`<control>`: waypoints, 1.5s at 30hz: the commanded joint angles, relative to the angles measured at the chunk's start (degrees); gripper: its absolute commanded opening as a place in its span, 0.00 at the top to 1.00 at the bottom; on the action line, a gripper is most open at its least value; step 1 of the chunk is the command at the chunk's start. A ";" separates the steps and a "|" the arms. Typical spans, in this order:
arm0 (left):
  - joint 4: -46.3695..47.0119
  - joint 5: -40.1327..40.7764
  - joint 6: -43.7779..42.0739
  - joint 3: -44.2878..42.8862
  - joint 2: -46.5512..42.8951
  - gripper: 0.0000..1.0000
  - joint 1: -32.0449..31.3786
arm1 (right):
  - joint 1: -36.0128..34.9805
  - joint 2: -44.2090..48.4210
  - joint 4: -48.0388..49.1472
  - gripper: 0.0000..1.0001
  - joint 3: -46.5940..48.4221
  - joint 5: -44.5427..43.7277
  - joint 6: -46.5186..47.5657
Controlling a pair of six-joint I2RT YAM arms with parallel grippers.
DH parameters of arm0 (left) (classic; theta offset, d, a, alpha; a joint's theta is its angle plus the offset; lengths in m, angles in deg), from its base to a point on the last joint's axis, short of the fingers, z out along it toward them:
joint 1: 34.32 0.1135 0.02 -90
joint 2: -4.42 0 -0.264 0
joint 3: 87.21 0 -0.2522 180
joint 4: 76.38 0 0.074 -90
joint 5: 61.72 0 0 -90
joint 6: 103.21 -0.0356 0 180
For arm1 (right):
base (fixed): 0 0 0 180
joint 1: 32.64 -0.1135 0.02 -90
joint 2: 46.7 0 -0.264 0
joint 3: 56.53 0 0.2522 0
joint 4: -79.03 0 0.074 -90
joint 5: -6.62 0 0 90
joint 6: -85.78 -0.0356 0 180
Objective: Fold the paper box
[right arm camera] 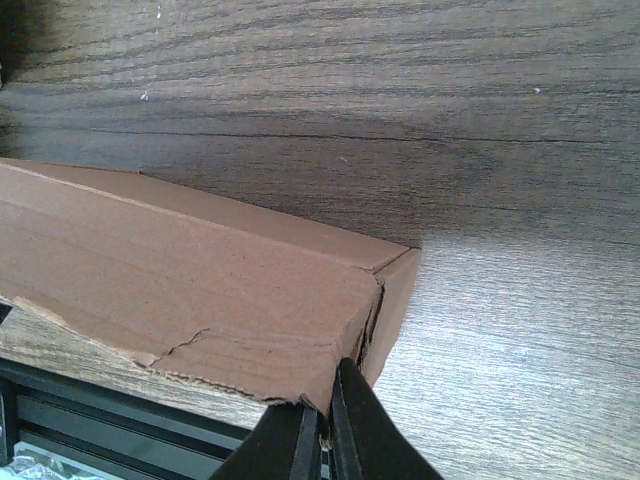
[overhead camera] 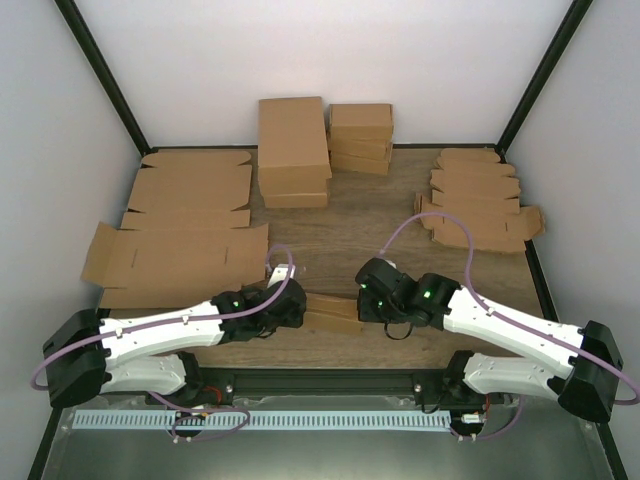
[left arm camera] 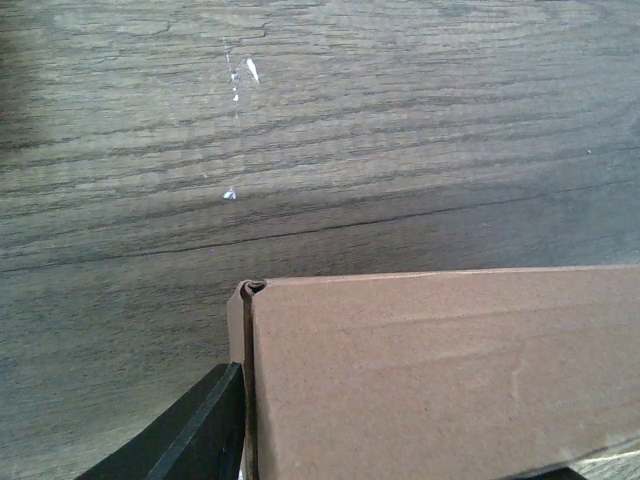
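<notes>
**Both ends held, close to the near edge**

The right gripper (right arm camera: 325,440) has its jaws almost together, nipping the lower corner of the box (right arm camera: 200,270), with only thin card between the fingertips. The left gripper (overhead camera: 297,303) stands about half open across the box's other end. In its wrist view one black finger (left arm camera: 195,435) lies against the end wall. The other finger shows only as a dark sliver at the bottom right. Card fills the space between them, so it looks clamped on the box.

The box is a shallow brown oblong, held up between the two grippers above the table (overhead camera: 340,230), close to the near edge and roughly midway across. Its top face is closed and flat. Along the lower edge by the right gripper the card is ragged and torn, and the corner seam there gapes a little. At the left end the corner fold is slightly crushed.

Farther out, large flat sheets (overhead camera: 190,215) lie overlapping on the left side of the table. Two stacks of bigger boxes (overhead camera: 293,150) stand at the back, touching each other. A pile of die-cut blanks (overhead camera: 480,200) sits at the right rear. A purple cable (overhead camera: 430,225) loops above the right arm.
</notes>
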 commanded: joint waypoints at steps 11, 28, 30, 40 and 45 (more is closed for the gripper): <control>-2.17 -0.66 0.06 0.02 1.76 0.55 -0.51 | -0.27 0.87 -2.09 0.97 0.95 0.20 0.07; -2.76 -0.33 0.24 -0.08 1.84 0.57 -0.46 | -0.30 -1.97 -7.74 0.98 3.91 -1.55 4.70; -2.72 -0.38 0.28 -0.18 1.90 0.57 -0.46 | -0.29 -2.18 -8.13 0.98 4.25 -1.80 5.15; -2.76 -0.47 0.46 -0.17 1.80 0.57 -0.46 | -0.29 -2.51 -8.22 0.98 3.92 -1.94 3.78; -2.74 -0.65 0.59 -0.12 1.55 0.57 -0.46 | -0.38 -2.02 -3.98 0.99 1.03 0.18 0.30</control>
